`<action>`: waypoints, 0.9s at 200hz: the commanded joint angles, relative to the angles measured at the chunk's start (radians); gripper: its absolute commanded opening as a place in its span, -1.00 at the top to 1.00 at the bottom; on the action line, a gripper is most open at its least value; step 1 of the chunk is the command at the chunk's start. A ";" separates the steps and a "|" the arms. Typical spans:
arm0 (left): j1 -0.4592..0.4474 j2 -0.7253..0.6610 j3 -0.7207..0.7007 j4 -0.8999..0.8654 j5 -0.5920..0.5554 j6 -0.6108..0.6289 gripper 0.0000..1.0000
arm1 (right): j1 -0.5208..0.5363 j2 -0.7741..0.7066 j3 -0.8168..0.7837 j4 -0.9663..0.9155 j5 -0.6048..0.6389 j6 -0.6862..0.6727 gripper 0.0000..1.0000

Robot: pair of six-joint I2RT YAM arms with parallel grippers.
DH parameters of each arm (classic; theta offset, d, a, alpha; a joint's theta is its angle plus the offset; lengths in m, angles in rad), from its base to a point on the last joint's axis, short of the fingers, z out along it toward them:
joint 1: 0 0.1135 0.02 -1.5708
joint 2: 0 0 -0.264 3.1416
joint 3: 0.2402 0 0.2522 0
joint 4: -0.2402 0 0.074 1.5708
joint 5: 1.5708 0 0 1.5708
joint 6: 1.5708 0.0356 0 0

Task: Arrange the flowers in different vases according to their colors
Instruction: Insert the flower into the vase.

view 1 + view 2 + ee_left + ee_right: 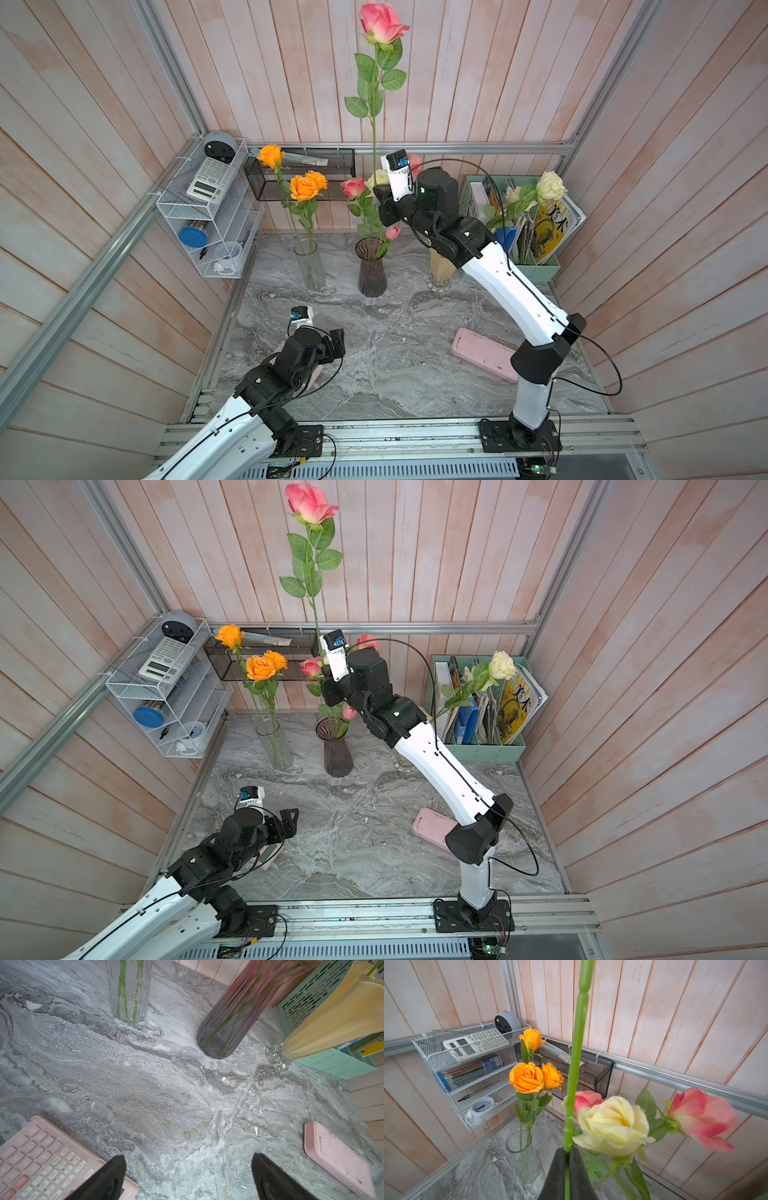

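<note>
Pale pink plank walls (pixel 457 83) close in a grey marbled tabletop (pixel 395 353). Along its back stand three vases: a clear glass vase (pixel 309 266) holding three orange roses (pixel 305 187), a dark purple vase (pixel 371 270) beside it with a short pink rose (pixel 353 186) and a pink tulip bud (pixel 393 232), and a pale yellow vase (pixel 439 272) half hidden behind the right arm. The right gripper (pixel 567 1152) is raised over the back row, near the purple vase. Its jaws are pressed together on the green stem of a tall pink rose (pixel 382 23), which stands upright with its bloom high against the back wall. The stem's lower end is hidden, so whether it reaches a vase cannot be told. Just beside that gripper are a cream rose (pixel 612 1126) and another pink bloom (pixel 704 1118); which vase they stand in is unclear. Two more cream roses (pixel 550 186) lean in front of the green file holder (pixel 540 270). The left gripper (pixel 189 1159) hangs low over the near left of the table, jaws spread wide with nothing between them. A pink calculator (pixel 41 1159) lies just beside one finger, and a pink case (pixel 340 1157) lies well apart, toward the right arm. A white wire shelf (pixel 208 216) and a black mesh basket (pixel 299 174) hang on the walls.
</note>
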 commanded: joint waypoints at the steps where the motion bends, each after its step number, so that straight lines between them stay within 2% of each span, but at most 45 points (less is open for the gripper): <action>1: -0.006 0.002 -0.016 0.056 0.019 0.002 -1.00 | -0.004 0.087 0.091 0.120 -0.035 -0.035 1.00; 22: -0.006 0.008 -0.022 0.072 0.019 0.012 -1.00 | -0.009 0.167 0.159 0.131 -0.028 -0.065 1.00; 65: -0.007 0.021 -0.026 0.083 0.020 0.022 -1.00 | -0.017 0.215 0.111 0.244 -0.004 -0.097 1.00; 134: -0.007 0.002 -0.048 0.089 0.020 0.036 -1.00 | -0.019 0.095 -0.277 0.490 0.019 -0.083 1.00; 180: -0.007 0.021 -0.048 0.109 0.028 0.041 -1.00 | -0.021 0.043 -0.462 0.591 0.041 -0.078 1.00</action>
